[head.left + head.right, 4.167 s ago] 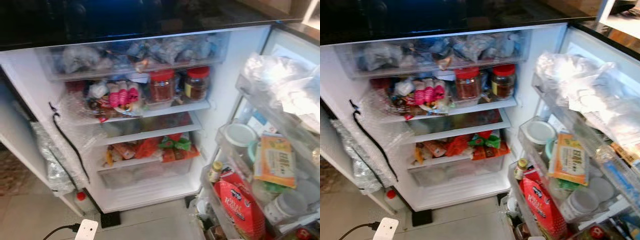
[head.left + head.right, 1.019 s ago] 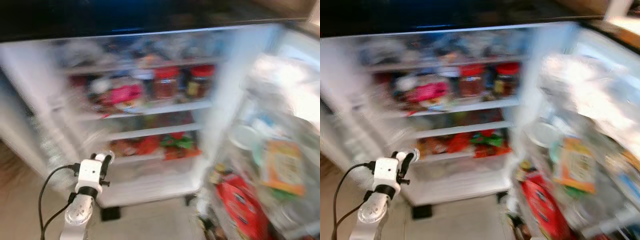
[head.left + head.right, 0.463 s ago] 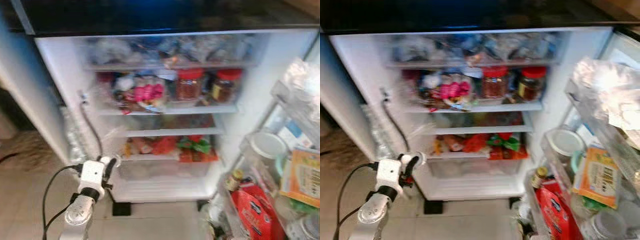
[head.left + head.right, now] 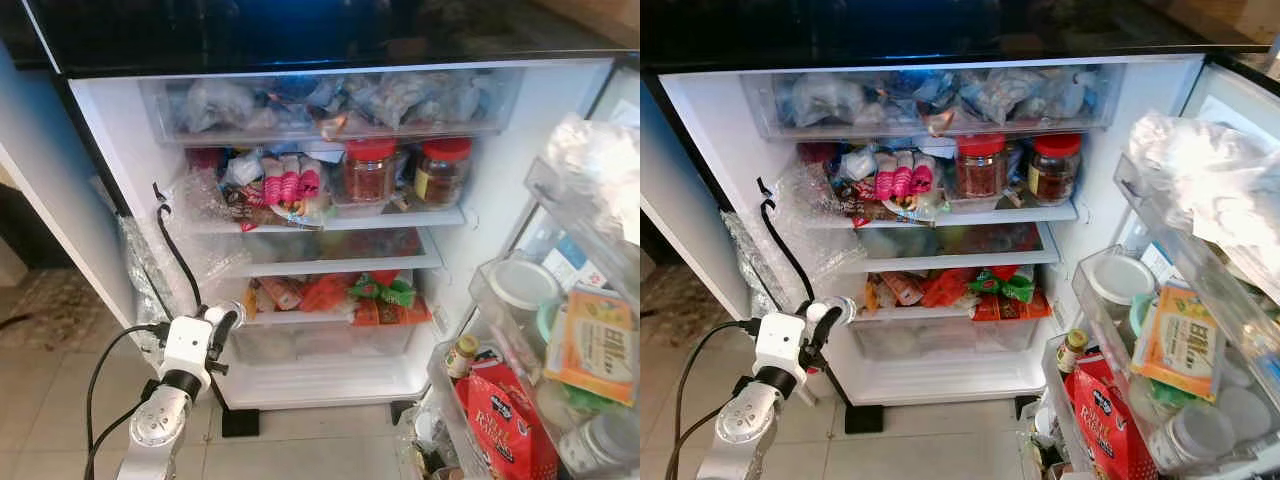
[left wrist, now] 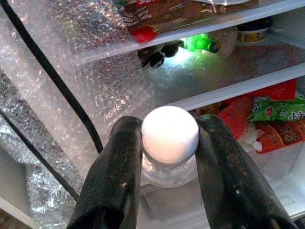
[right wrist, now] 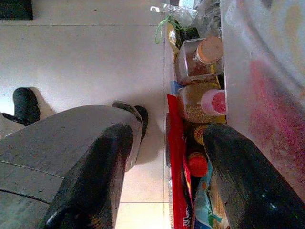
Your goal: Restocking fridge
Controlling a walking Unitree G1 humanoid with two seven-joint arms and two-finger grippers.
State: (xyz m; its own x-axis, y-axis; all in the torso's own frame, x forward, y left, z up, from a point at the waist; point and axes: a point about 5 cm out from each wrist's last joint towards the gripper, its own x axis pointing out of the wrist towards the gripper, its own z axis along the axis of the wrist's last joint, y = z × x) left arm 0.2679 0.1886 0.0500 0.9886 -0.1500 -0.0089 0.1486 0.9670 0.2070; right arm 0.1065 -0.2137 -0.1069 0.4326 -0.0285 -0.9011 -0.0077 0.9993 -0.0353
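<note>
White-capped jar [image 5: 170,138] pinched in left gripper [image 4: 222,322] near fridge's lower-left edge [image 4: 215,385]; right gripper [image 6: 164,179] spread.

White-capped jar [image 5: 170,143] between left gripper [image 5: 169,164] fingers.

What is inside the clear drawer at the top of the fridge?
The top drawer holds crumpled plastic bags, packed from side to side. Their contents are blurred by the frosted front, and anything behind them is covered. The left claw holds a white-capped bottle lower down.
</note>
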